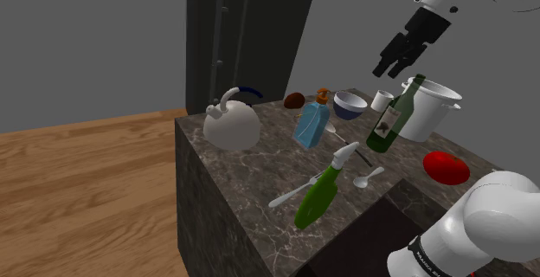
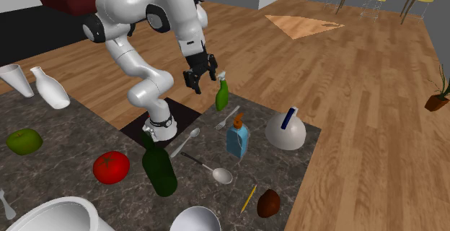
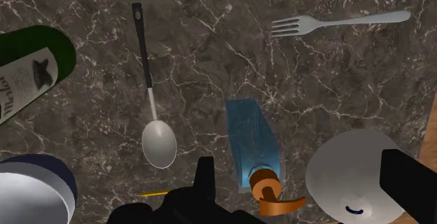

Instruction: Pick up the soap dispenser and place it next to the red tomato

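The approach to the soap dispenser (image 1: pixel 311 125) is judged to be the step in hand, since nothing has been grasped yet. The gripper (image 1: pixel 394 69) is seen hanging well above the dark marble counter (image 1: pixel 234 173) with its fingers spread apart and empty. The soap dispenser, a blue bottle with an orange pump, is found standing upright near the middle of the counter; in the shoulder view it is placed just right of the white kettle (image 1: pixel 232 125) and left of the green wine bottle (image 1: pixel 394 119). The red tomato (image 1: pixel 446 167) is seen well apart from it, nearer the stand at the shoulder view's right, beyond the wine bottle. From the wrist view the dispenser (image 3: pixel 252 142) is caught from above, close to one finger, while the kettle (image 3: pixel 350 170) also lies between the fingers. A small sideways shift is therefore called for, so that the dispenser alone is centred, before the gripper is lowered and closed on the bottle's body. Care is needed near the kettle and the spoon (image 3: pixel 155 128) lying beside the dispenser.
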Robot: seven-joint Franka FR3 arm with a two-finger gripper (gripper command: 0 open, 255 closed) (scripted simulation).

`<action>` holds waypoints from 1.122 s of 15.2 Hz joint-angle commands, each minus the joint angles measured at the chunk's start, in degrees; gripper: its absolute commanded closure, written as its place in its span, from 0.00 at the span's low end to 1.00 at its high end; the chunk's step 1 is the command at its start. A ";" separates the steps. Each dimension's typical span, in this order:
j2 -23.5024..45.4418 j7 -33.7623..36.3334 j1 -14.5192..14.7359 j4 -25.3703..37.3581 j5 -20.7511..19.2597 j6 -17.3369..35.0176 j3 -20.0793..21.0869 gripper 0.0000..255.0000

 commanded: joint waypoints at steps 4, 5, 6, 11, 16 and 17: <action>2.90 0.42 0.01 -3.05 0.27 6.23 0.56 0.00; 4.03 0.56 0.02 -3.90 0.36 8.32 0.75 0.00; 5.25 0.70 0.03 -4.68 0.45 10.41 0.93 0.00; 12.56 1.39 0.13 -7.28 0.87 20.81 1.79 0.00; 19.18 1.87 0.23 -8.24 1.14 28.72 2.37 0.00; 19.61 1.85 0.26 -8.64 1.19 29.56 2.40 0.00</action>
